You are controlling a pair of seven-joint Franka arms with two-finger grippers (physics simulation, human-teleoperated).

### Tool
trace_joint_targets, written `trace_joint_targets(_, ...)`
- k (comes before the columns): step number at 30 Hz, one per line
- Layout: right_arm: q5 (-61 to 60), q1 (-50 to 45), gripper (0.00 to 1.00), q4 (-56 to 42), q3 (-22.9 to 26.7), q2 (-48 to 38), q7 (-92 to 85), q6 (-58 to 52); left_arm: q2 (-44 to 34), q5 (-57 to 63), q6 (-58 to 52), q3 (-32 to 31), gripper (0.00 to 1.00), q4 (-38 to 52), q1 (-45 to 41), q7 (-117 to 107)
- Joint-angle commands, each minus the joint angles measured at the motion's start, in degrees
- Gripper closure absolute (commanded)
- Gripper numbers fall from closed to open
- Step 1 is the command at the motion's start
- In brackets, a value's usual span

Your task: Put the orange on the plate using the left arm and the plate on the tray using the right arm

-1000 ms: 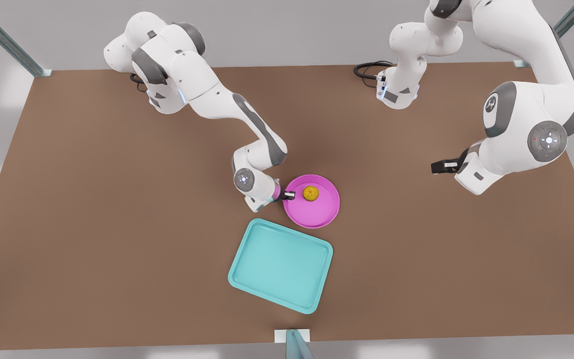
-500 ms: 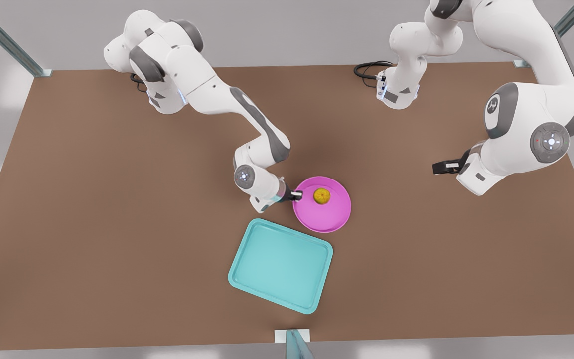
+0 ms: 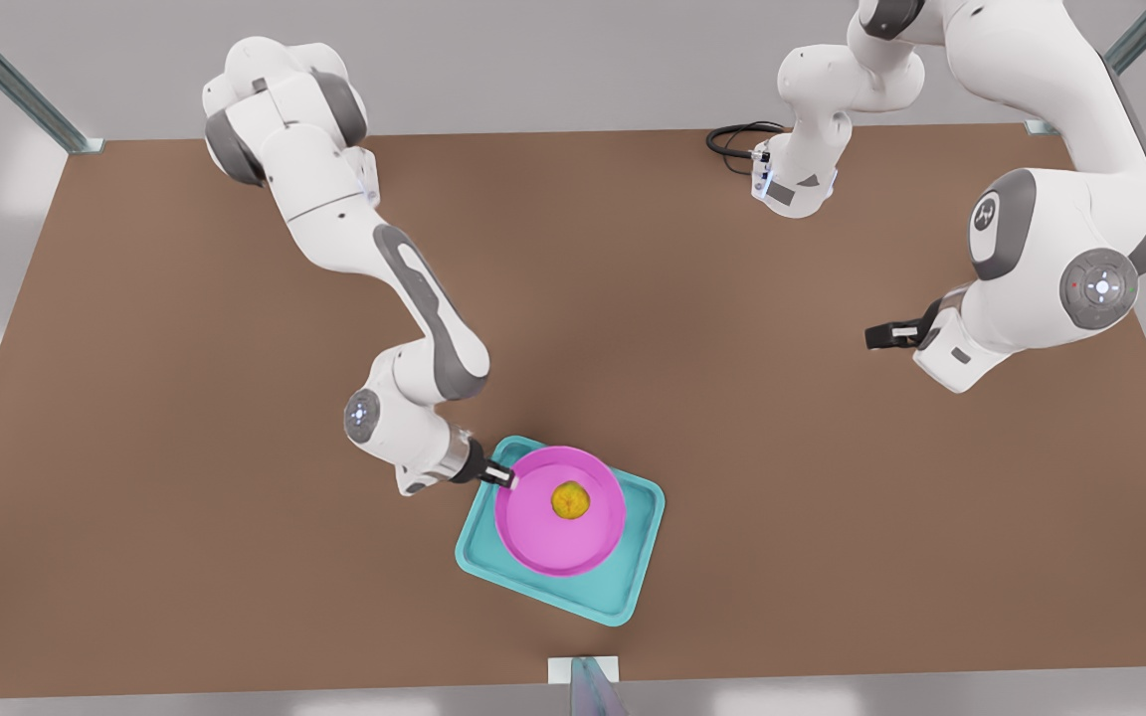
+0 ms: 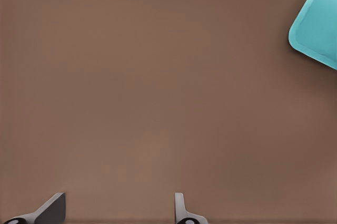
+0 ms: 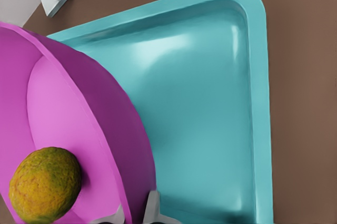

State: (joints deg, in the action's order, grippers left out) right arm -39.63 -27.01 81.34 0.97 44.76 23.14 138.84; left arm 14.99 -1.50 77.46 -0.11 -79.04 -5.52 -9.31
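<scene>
Now the plate (image 3: pixel 558 532) hangs over the tray (image 3: pixel 638 577), pinched at its rim at about ten o'clock by the right tool (image 3: pixel 503 479), with the orange (image 3: pixel 570 500) sitting near its middle. Gripping the rim from the side looks deliberate: it leaves the dish level enough for the fruit to stay put. In the right wrist view the fingers (image 5: pixel 151 208) straddle the raised edge, closed tight on it, and the plate (image 5: pixel 79 129) appears tilted above the tray's floor (image 5: pixel 200 118), so I judge it not yet set down. The orange (image 5: pixel 45 184) rests on the plate's floor there.

Over at three o'clock on the bench (image 3: pixel 185 447), well apart from the tray, the left tool (image 3: pixel 881 336) waits. The left wrist view shows its fingers (image 4: pixel 181 211) spread wide with nothing between them, above bare bench, a corner of the tray (image 4: pixel 318 29) just visible.
</scene>
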Motion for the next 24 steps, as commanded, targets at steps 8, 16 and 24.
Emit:
trace_joint_targets(8, 0.52, 0.03, 0.00, -0.83, -0.09, 0.94, 0.77, 0.29, -0.05, 0.00, -0.03, 0.02, 0.00, 0.03, -0.01, 0.17)
trace_joint_targets(16, 54.30, 18.66, 0.00, -9.45, 0.35, -16.09, -41.94, -59.38, -0.05, 0.00, -0.73, 0.02, 0.00, 0.03, -0.01, 0.17)
trace_joint_targets(24, 52.90, 21.12, 0.00, -7.69, 0.26, -34.04, -41.86, -60.35, 0.39, 0.00, -1.44, 0.11, 0.00, 0.03, -0.01, 0.26)
